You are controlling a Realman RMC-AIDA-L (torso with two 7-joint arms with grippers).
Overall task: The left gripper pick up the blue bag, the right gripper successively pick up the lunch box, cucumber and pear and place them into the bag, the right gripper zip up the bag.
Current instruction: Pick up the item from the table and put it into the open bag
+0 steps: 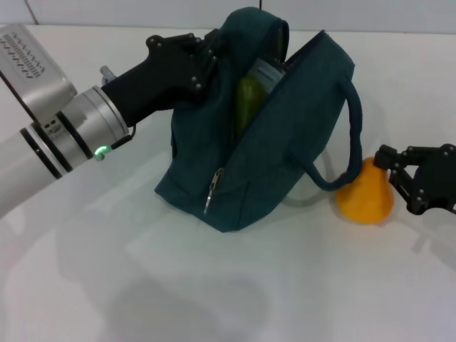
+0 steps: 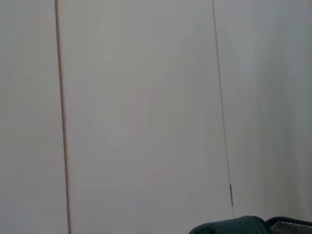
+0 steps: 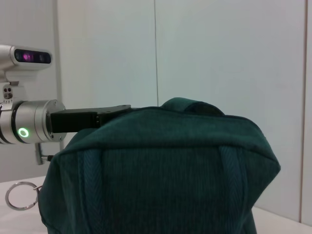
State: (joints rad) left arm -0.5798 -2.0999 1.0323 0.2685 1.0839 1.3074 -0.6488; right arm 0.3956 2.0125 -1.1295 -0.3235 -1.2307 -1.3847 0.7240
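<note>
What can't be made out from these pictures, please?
- The lunch box: all but an edge is hidden by the blue bag in the head view.
- Left gripper: its fingertips are buried in the bag's fabric.
- Pear: absent from both wrist views.
- Right gripper: the frame edge cuts off its wrist.

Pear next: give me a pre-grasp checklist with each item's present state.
1. Blue bag held up by the left gripper: ok.
2. Bag mouth unzipped and open: ok.
3. Cucumber already inside: ok.
4. Lunch box inside: cannot tell.
5. Pear on the table, free of the bag handle: not ok, handle rests against it.
6. Right gripper beside the pear, jaws open, not yet around it: not ok, jaws nearly closed.
</note>
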